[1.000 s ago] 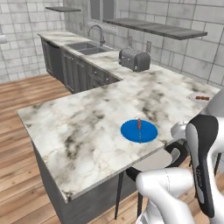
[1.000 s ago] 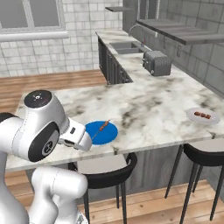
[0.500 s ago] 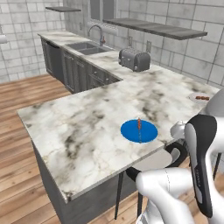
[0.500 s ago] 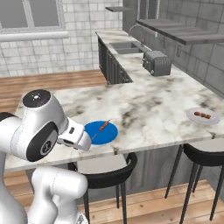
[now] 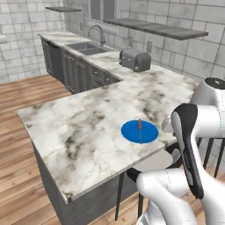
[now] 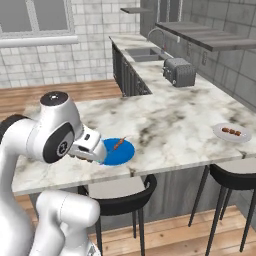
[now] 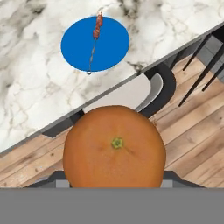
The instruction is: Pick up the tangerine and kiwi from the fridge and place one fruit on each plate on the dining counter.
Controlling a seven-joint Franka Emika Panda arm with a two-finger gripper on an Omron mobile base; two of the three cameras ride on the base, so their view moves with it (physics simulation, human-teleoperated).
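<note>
The tangerine [image 7: 114,146] sits large and orange at the bottom of the hand view, with my gripper [image 7: 114,180] shut on it over the wooden floor, just off the dining counter's [image 7: 26,87] edge. On the marble top beyond lies the bright blue plate [image 7: 111,43] carrying a thin skewer of brownish bits. The same blue plate [image 5: 132,134] [image 6: 117,156] lies near the counter's front edge beside my arm. The pale grey-white plate [image 6: 231,132] rests further right on the dining counter [image 6: 165,125]. The kiwi and the fridge are out of view.
Black stools [image 6: 120,192] [image 6: 235,175] stand under the counter's front edge, one seat [image 7: 127,94] directly below my hand. A toaster [image 5: 135,60] [image 6: 180,72] and a sink [image 5: 90,46] are on the back counter. Wooden floor spreads to the left.
</note>
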